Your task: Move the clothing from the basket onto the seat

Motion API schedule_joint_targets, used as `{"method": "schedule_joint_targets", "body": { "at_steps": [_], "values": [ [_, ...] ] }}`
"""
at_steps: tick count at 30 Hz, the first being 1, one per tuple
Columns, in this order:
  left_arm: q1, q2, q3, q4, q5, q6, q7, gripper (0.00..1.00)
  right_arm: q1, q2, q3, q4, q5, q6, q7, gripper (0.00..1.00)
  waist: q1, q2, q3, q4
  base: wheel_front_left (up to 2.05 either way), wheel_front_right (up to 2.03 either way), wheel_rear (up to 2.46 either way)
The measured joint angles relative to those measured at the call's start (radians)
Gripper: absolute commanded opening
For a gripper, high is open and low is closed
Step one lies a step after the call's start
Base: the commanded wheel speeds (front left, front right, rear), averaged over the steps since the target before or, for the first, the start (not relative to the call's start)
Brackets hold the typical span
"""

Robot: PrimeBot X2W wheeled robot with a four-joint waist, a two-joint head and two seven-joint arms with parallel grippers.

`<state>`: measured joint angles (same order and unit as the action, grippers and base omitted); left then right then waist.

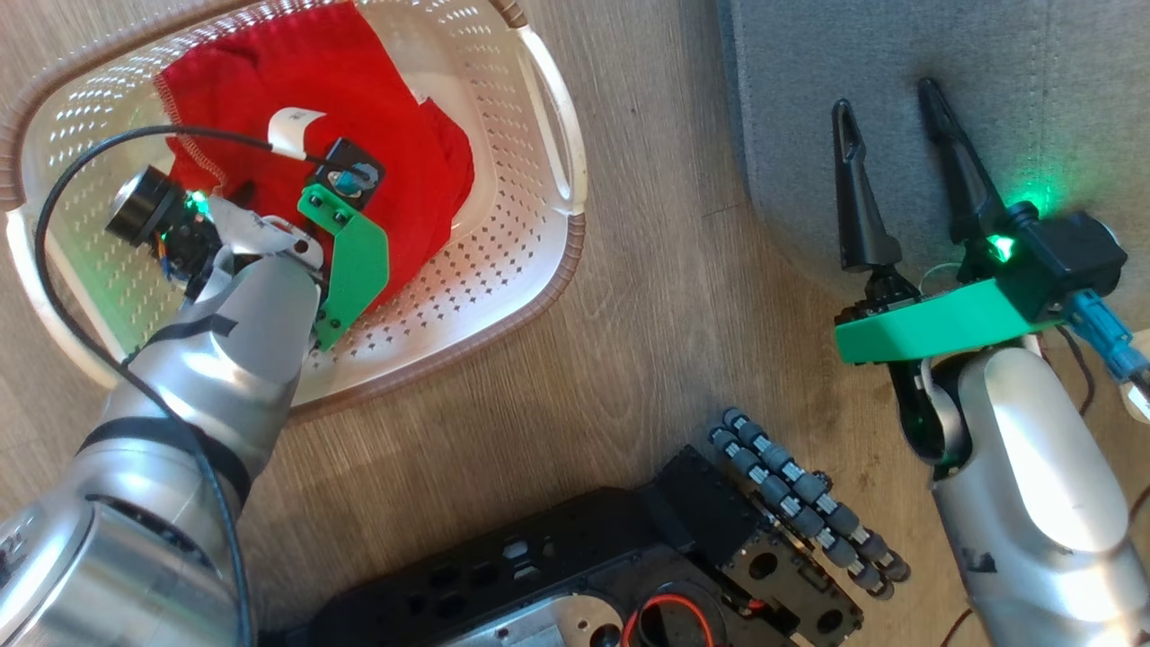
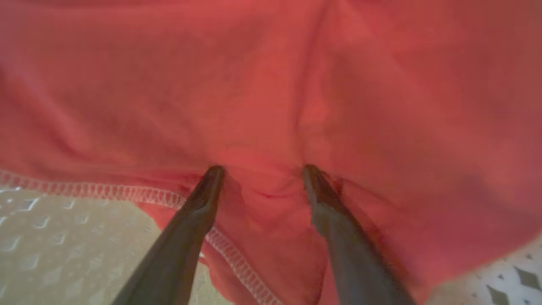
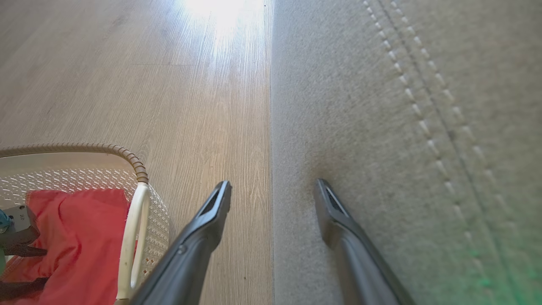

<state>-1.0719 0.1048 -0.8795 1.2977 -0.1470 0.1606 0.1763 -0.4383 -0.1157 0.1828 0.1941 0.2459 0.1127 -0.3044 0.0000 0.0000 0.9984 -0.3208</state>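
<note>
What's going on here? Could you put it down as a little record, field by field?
Clothing: red, lying in the basket
Seat: grey, right of the basket
Left gripper: open, fingertips pressing into the clothing
Right gripper: open, holding nothing, above the seat's edge
Floor: wood-look, under basket

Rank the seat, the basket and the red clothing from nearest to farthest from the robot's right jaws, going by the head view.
1. The seat, directly underneath, on the right.
2. The basket, across a strip of floor, to the left.
3. The clothing, inside the basket, farther left still.
</note>
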Motion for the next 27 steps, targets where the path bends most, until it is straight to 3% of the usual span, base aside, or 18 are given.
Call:
{"method": "schedule_joint_targets", "body": {
  "at_steps": [9, 10, 11, 12, 13, 27],
  "values": [
    [-0.015, 0.0, -0.022, 0.0, 0.0, 0.001, 0.008, 1.0, 0.012, -0.004, -0.01, -0.021, -0.01, -0.006, -0.006, 1.0, 0.0, 0.0, 0.014, 0.011, 0.0, 0.0, 0.0],
    [-0.015, 0.0, -0.023, 0.0, 0.0, 0.001, 0.011, 0.83, 0.012, -0.004, -0.01, -0.021, -0.01, -0.007, -0.006, 1.0, 0.0, 0.0, 0.014, 0.011, 0.0, 0.0, 0.0],
    [-0.015, 0.0, -0.023, 0.0, 0.0, 0.001, 0.017, 0.45, 0.012, -0.004, -0.009, -0.021, -0.01, -0.008, -0.006, 1.0, 0.0, 0.0, 0.014, 0.011, 0.0, 0.0, 0.0],
    [-0.015, 0.001, -0.024, 0.0, -0.001, 0.001, 0.018, 0.16, 0.012, -0.004, -0.009, -0.021, -0.01, -0.008, -0.006, 1.0, 0.0, 0.0, 0.014, 0.011, 0.0, 0.0, 0.0],
    [-0.015, 0.001, -0.025, 0.0, -0.001, 0.0, 0.02, 0.0, 0.012, -0.004, -0.009, -0.021, -0.01, -0.008, -0.006, 1.0, 0.0, 0.0, 0.013, 0.011, 0.0, 0.0, 0.0],
    [-0.012, 0.016, -0.02, 0.003, -0.043, 0.012, -0.022, 0.0, -0.005, 0.008, 0.007, 0.029, -0.009, -0.008, 0.003, 1.0, 0.0, 0.0, -0.025, 0.0, 0.0, 0.0, 0.0]
  ]
}}
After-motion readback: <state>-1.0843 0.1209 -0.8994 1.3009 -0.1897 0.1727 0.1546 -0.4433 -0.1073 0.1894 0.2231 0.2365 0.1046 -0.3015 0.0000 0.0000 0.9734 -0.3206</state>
